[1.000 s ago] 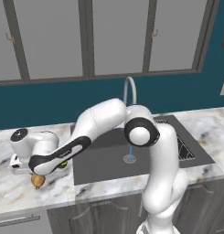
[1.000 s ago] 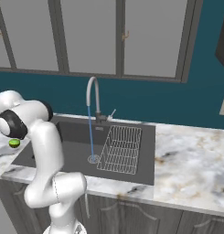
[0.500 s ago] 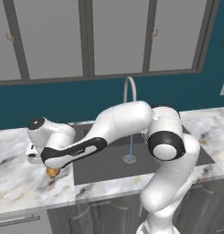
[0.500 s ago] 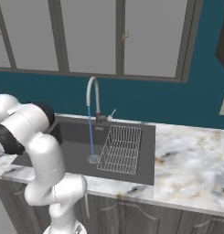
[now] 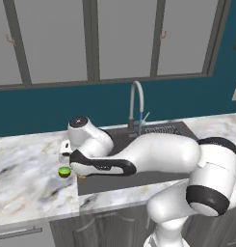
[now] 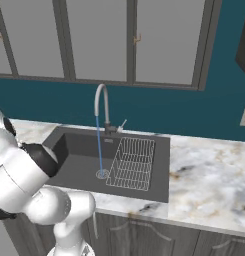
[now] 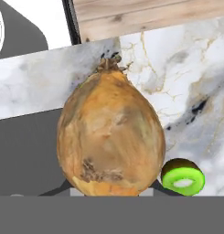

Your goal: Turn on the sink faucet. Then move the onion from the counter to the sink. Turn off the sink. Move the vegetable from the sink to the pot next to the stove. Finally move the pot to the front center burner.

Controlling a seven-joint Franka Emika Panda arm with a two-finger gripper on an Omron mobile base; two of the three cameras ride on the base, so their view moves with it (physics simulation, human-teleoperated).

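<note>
The gripper (image 5: 70, 155) is clenched on the onion (image 7: 111, 135), holding it above the counter (image 5: 28, 178) at the left rim of the sink (image 6: 84, 157). A halved kiwi (image 5: 64, 171) lies just beside that rim. Water runs from the sink faucet (image 6: 101, 107).

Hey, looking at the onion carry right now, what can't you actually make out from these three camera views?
- Hand: left base view, tucked under the white arm; open or shut unclear.
- Finger tips: hand view, covered by the onion, so the grip itself stays unseen.
- Sink near-left corner: right base view, blocked by the arm.
- Kiwi: hand view, lower part cut by the bottom band.
- Faucet lever position: too small to read.
</note>
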